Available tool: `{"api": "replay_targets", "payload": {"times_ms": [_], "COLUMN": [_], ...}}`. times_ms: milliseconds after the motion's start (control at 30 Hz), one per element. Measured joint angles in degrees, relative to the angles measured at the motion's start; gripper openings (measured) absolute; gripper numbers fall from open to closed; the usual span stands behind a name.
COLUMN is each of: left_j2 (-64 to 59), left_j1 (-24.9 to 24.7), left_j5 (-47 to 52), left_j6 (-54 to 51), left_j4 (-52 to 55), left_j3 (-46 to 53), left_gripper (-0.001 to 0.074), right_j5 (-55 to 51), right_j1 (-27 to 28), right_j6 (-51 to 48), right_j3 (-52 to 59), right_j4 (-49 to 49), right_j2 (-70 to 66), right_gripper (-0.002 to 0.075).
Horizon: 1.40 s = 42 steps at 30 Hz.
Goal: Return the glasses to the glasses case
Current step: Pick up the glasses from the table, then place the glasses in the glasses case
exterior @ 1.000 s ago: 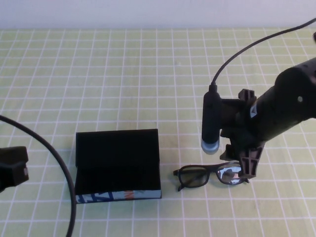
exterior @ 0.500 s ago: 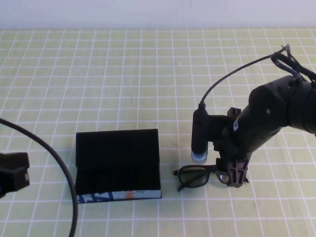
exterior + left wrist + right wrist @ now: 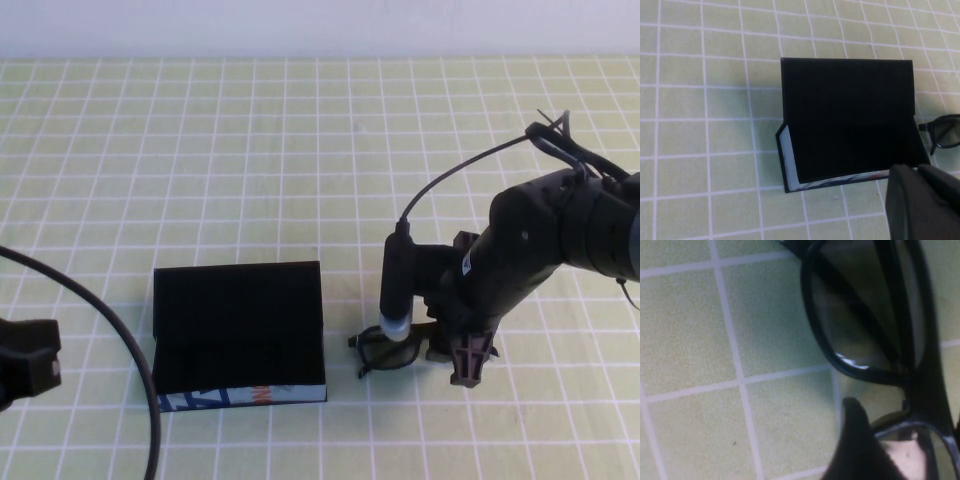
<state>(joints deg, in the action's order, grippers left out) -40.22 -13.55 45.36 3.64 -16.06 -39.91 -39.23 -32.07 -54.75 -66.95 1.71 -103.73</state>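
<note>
The glasses case (image 3: 240,315) lies open at the front left of centre, its white printed edge (image 3: 240,396) facing me. It also shows in the left wrist view (image 3: 850,115). The black glasses (image 3: 384,354) lie on the mat just right of the case. My right gripper (image 3: 466,364) is down over their right half, hiding that lens. In the right wrist view its fingers stand open on either side of the frame (image 3: 921,385), with one fingertip (image 3: 856,440) beside the lens. My left gripper (image 3: 25,365) sits at the front left edge, shut and empty (image 3: 917,200).
A green mat with a white grid (image 3: 200,160) covers the table. The left arm's black cable (image 3: 120,330) curves beside the case's left side. The right arm's wrist camera (image 3: 396,285) hangs over the glasses' left lens.
My right gripper has moved left and down onto the glasses and now covers their right lens. The glasses have shifted back slightly and the left arm has sunk a little; the case has stayed put.
</note>
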Motion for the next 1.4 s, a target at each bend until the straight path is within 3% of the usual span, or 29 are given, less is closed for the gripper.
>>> {"api": "replay_targets", "payload": {"times_ms": [133,333,633,833,1400], "left_j2": [0.0,0.0,0.0,0.0,0.0], "left_j1": [0.0,0.0,0.0,0.0,0.0], "left_j5": [0.0,0.0,0.5,0.6,0.9], "left_j6": [0.0,0.0,0.0,0.0,-0.1], "left_j4": [0.0,0.0,0.1,0.1,0.1], "left_j3": [0.0,0.0,0.0,0.0,0.0], "left_gripper": [-0.0003,-0.0003,-0.0003,-0.0003,-0.0003], "right_j5": [0.0,-0.7,-5.4,-11.0,-14.7], "right_j1": [0.0,0.0,0.0,-0.4,-15.3], "right_j6": [0.0,0.0,0.0,-2.9,-4.5], "right_j3": [0.0,0.0,-3.0,-10.4,-28.4], "right_j4": [0.8,1.5,2.0,9.3,14.9], "right_j2": [-0.6,-0.7,-0.7,-0.4,-7.5], "right_gripper": [0.0288,0.0062,0.0058,0.0057,0.0056]}}
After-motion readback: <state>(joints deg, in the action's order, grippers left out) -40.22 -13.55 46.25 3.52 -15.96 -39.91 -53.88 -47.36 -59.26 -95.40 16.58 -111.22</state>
